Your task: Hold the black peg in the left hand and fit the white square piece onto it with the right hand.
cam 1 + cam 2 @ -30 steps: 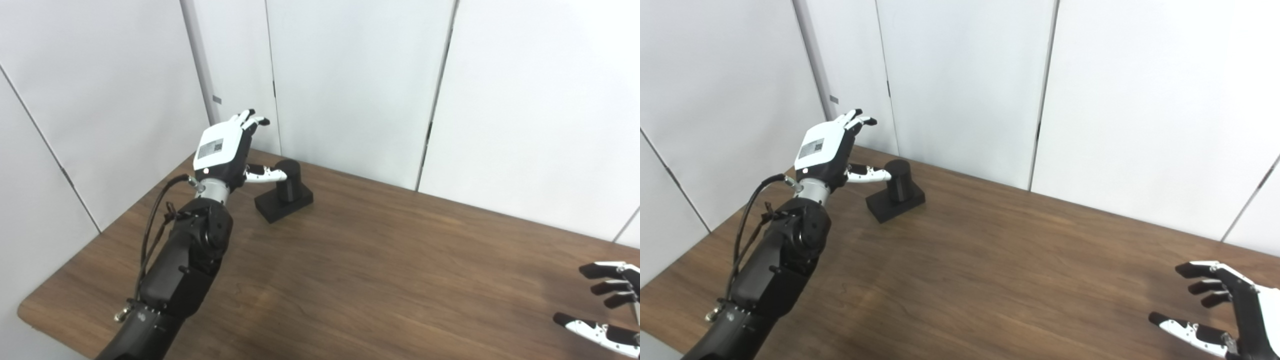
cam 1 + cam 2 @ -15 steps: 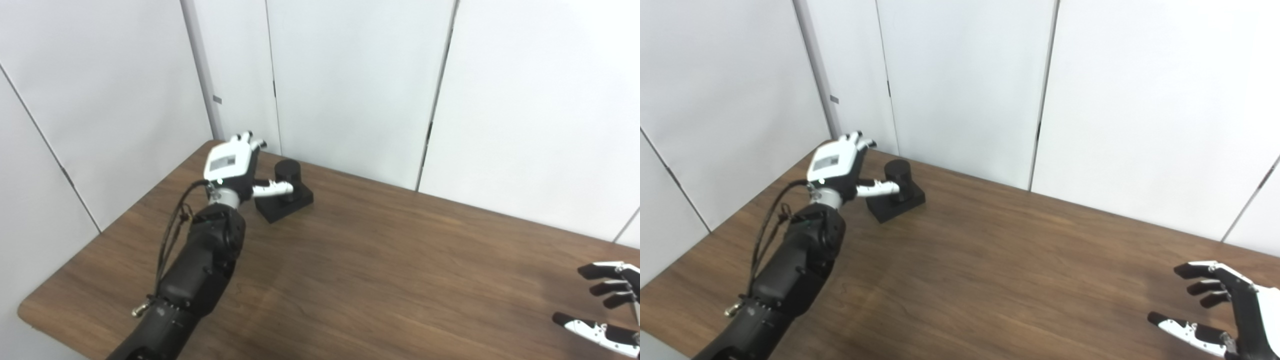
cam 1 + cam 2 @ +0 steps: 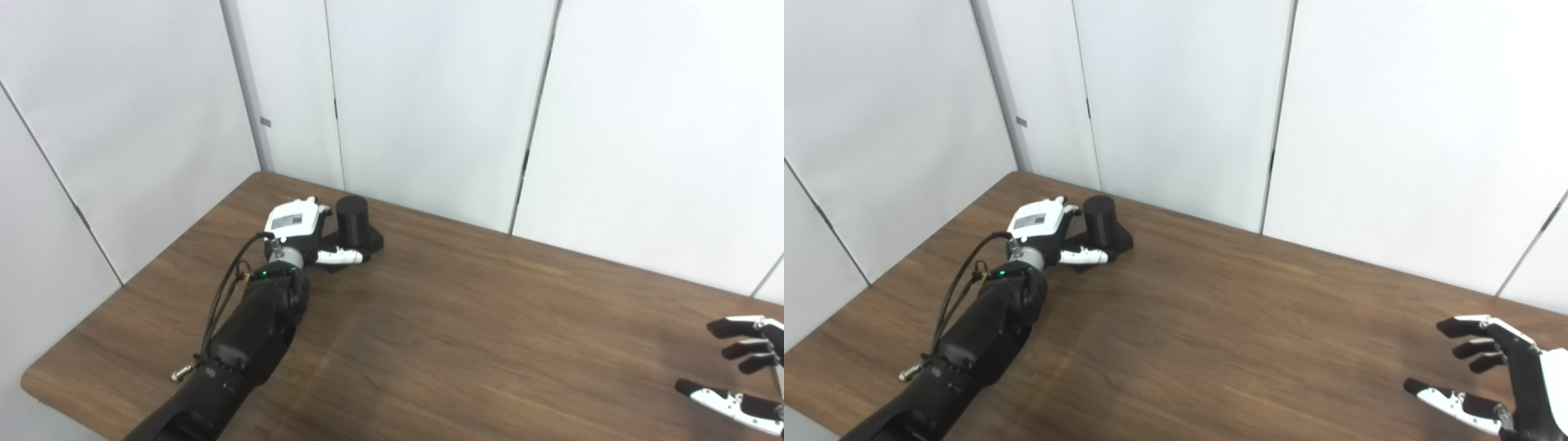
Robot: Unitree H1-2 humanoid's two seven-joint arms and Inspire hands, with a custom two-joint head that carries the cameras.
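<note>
The black peg (image 3: 353, 219) is seen upright on its square base at the table's (image 3: 465, 318) far left corner. The left hand (image 3: 298, 229) is set just beside it, fingers spread, thumb laid along the base; contact cannot be confirmed. The right hand (image 3: 1494, 380) is held open and empty, well apart. The peg is judged rigid, smooth and light; it is best gripped around the cylinder. No white piece is visible.

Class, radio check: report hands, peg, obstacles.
Left hand open, at the black peg. Right hand open, empty. White piece not in view. Nothing blocking.
</note>
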